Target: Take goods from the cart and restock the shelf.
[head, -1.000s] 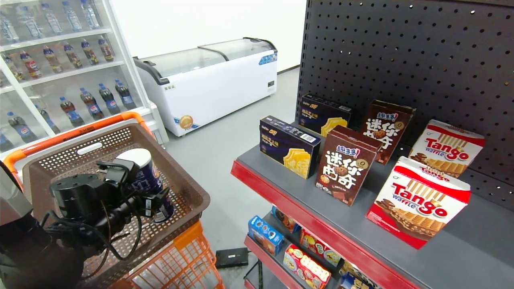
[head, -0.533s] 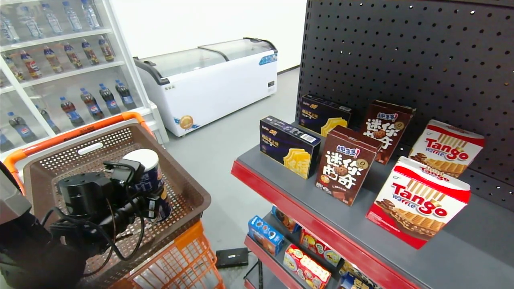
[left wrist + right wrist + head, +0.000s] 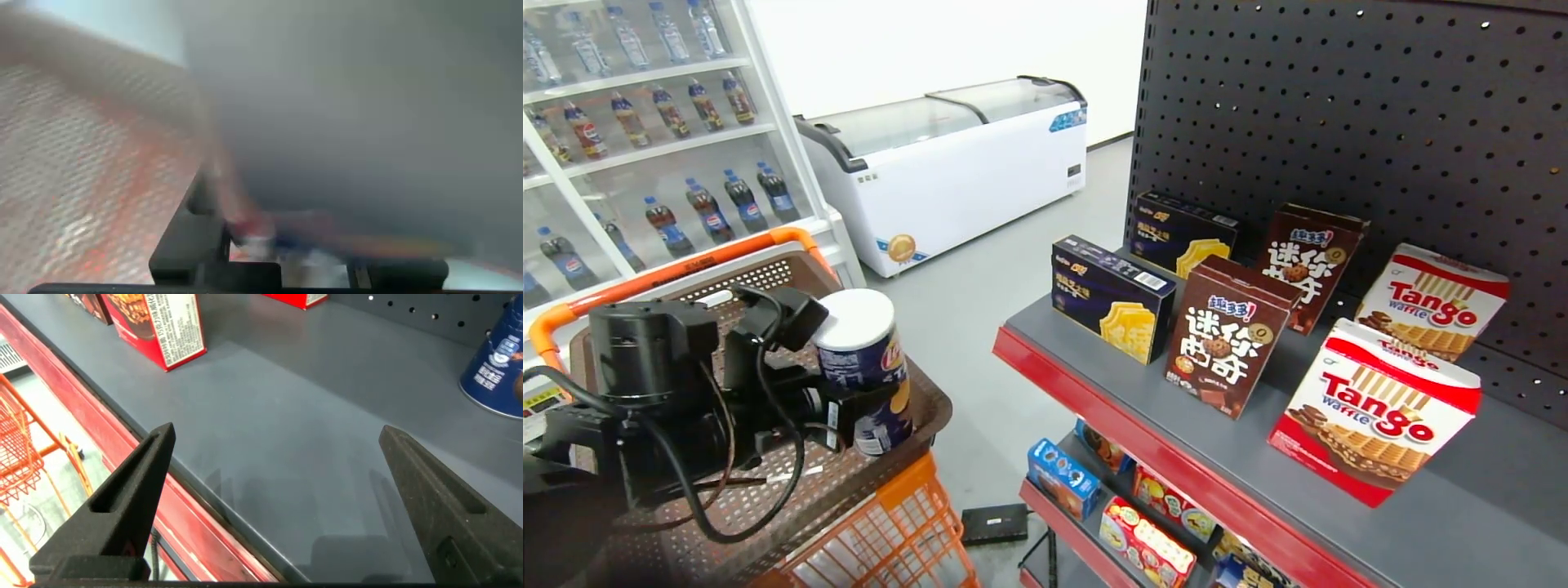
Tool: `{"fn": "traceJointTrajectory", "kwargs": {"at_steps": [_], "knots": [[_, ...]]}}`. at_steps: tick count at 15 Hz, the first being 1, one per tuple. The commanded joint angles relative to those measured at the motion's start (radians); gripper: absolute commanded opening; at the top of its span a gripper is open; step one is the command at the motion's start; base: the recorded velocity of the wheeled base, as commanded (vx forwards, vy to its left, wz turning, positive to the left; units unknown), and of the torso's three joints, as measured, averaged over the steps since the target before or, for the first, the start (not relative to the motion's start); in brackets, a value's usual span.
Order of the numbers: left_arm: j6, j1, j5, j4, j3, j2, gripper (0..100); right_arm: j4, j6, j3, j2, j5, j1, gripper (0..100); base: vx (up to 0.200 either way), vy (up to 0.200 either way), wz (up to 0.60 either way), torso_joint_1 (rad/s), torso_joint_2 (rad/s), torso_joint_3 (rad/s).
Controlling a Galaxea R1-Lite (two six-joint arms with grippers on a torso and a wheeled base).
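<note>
A blue chip canister (image 3: 862,367) with a white lid is held upright above the right rim of the brown cart basket (image 3: 931,406). My left gripper (image 3: 848,406) is shut on its lower half. The grey shelf (image 3: 1086,355) with a red front edge stands to the right and carries rows of snack boxes. My right gripper (image 3: 278,439) hangs open over a bare stretch of the shelf (image 3: 310,392), nothing between its fingers. A blue canister (image 3: 498,363) stands farther back on that shelf.
Dark blue boxes (image 3: 1112,298), brown boxes (image 3: 1229,335) and red-and-white wafer boxes (image 3: 1372,412) stand on the shelf. More goods sit on the lower shelf (image 3: 1143,539). A chest freezer (image 3: 947,163) and a drinks fridge (image 3: 645,122) stand behind the orange cart (image 3: 890,523).
My left arm has lifted the canister up out of the basket and carried it right, toward the shelf.
</note>
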Motion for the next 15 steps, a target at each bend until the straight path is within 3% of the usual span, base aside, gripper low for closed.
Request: {"fn": "traceJointTrajectory", "kwargs": {"at_steps": [1, 3, 5, 6, 10, 12, 15], "knots": [[-0.036, -0.014, -0.076, 0.057, -0.017, -0.161, 0, 0.000, 0.000, 0.000, 0.001, 0.000, 0.001, 100, 0.000, 0.000, 0.00, 0.000, 0.00, 0.000], [-0.043, -0.057, -0.084, 0.036, -0.024, -0.175, 0, 0.000, 0.000, 0.000, 0.001, 0.000, 0.001, 100, 0.000, 0.000, 0.00, 0.000, 0.00, 0.000], [-0.088, -0.090, -0.131, -0.004, -0.040, -0.175, 0, 0.000, 0.000, 0.000, 0.001, 0.000, 0.001, 100, 0.000, 0.000, 0.00, 0.000, 0.00, 0.000], [-0.119, -0.105, -0.236, -0.035, -0.047, -0.175, 0, 0.000, 0.000, 0.000, 0.001, 0.000, 0.001, 100, 0.000, 0.000, 0.00, 0.000, 0.00, 0.000], [-0.125, -0.110, -0.397, -0.026, -0.040, -0.197, 0, 0.000, 0.000, 0.000, 0.001, 0.000, 0.001, 100, 0.000, 0.000, 0.00, 0.000, 0.00, 0.000], [-0.125, -0.116, -0.429, -0.015, -0.044, -0.197, 0, 0.000, -0.002, 0.000, 0.001, 0.000, 0.001, 100, 0.000, 0.000, 0.00, 0.000, 0.00, 0.000], [-0.103, -0.177, -0.431, 0.108, -0.060, -0.212, 0, 0.000, -0.002, 0.000, 0.001, 0.000, 0.001, 100, 0.000, 0.000, 0.00, 0.000, 0.00, 0.000]]}}
